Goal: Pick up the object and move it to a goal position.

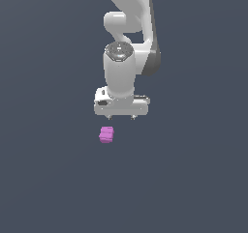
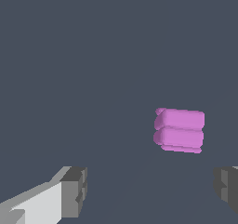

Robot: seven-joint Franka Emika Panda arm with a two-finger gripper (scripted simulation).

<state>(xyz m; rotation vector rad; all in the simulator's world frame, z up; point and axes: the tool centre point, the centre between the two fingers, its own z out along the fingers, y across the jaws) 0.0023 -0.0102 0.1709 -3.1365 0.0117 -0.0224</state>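
We had the gripper (image 1: 121, 116) spread wide and empty, fingertips (image 2: 74, 190) well apart. The cube (image 1: 106, 135) lay on the plain floor, apart from the fingers — off-centre, nearer one finger in the wrist view — its seam running finger to finger.

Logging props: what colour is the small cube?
Pink-magenta cube, plain with a faint seam; wrist view shows it best.

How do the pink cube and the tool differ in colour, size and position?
The pink cube is magenta; the tool is white with grey fingertips. The cube is much narrower than the tool. The cube lies apart, not between the open fingers, and the tool holds nothing. Both look plain and matte.
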